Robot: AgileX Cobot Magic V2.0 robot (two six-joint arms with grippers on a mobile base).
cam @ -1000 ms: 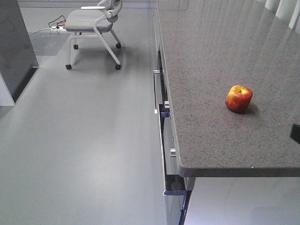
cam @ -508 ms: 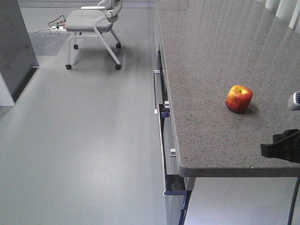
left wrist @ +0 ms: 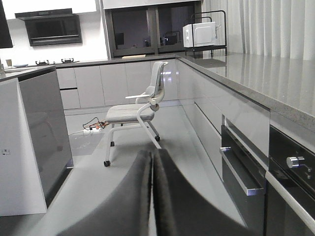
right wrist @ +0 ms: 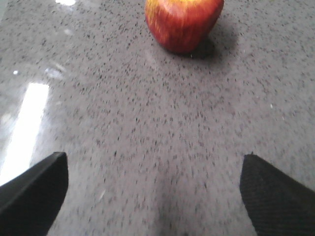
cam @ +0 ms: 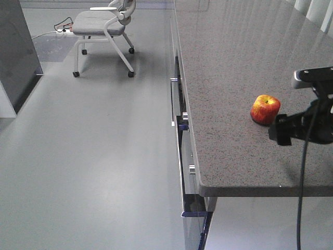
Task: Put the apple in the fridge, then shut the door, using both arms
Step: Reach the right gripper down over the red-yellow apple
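right gripper (right wrist: pixel 153 160) has just swung in over the counter (cam: pixel 234 62), jaws wide apart, empty. apple (cam: pixel 265 109) sits just ahead on it, untouched, so grasp looks next. left gripper (left wrist: pixel 151 196) pinched closed, empty, idle.

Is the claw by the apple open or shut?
Open: on the right gripper, the fingertips sit far apart; the apple lies untouched ahead on the counter.
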